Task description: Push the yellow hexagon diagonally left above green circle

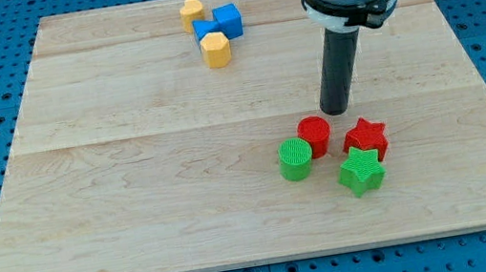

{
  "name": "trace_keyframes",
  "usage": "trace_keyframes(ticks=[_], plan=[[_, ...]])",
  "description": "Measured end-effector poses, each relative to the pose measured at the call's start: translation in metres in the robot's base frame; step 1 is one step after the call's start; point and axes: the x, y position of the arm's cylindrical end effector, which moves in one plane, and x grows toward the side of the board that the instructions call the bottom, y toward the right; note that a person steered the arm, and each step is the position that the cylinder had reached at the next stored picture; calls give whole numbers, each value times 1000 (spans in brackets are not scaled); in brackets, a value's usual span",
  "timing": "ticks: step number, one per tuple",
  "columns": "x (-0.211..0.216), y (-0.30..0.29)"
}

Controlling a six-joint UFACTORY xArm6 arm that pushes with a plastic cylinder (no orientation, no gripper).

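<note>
The yellow hexagon (pixel 216 49) sits near the view's top centre, touching a blue block (pixel 206 30) just above it. The green circle (pixel 295 159) stands right of centre toward the view's bottom, touching a red circle (pixel 314 135) on its upper right. My tip (pixel 336 108) rests on the board just above and right of the red circle, far to the lower right of the yellow hexagon.
A yellow heart-shaped block (pixel 193 11) and a blue cube (pixel 228 20) lie by the hexagon at the top. A red star (pixel 365 138) and a green star (pixel 361 172) lie right of the green circle. The wooden board (pixel 135 191) ends in blue pegboard.
</note>
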Motion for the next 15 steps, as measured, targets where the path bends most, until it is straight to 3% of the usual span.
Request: trace_keyframes(ticks=[9,13,15], plan=[[-5,0],[-162,19],[-149,-18]])
